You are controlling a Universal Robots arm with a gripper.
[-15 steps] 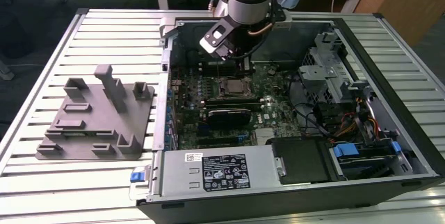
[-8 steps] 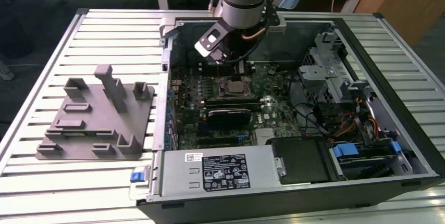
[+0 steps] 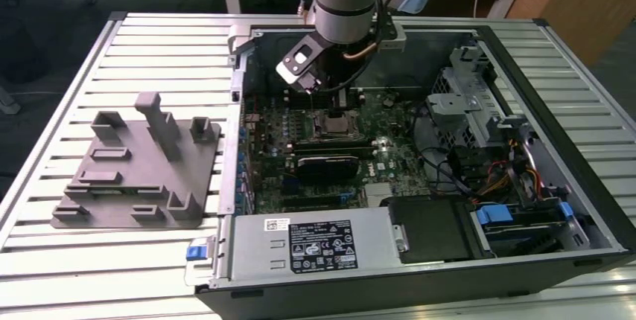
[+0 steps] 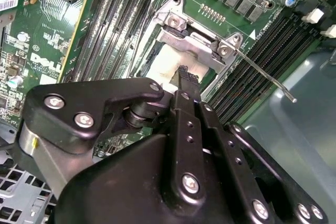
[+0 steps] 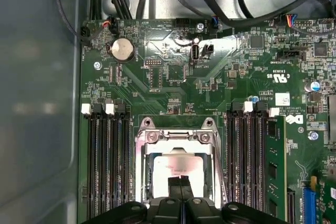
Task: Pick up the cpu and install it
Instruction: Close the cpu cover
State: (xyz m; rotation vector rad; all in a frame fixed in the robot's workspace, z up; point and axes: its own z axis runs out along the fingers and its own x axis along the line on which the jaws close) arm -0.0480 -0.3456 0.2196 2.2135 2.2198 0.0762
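Gripper low over the socket, fingers pinched together with nothing between them. Cpu lies flat in that socket, just under the tips (touching or not, can't tell). Lever swung out free, presumably so the chip seats unclamped.

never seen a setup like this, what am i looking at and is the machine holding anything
It is a robot arm with a two-fingered gripper, reaching into an open computer case lying on a slatted table. The exterior view looks on from outside; both wrist views come from cameras riding on the arm, facing the green motherboard. A grey fixture block sits on the table at the exterior view's left. The fingers are closed together just above the socket frame, where a pale shiny square, seemingly the cpu, lies; they seem to hold nothing.
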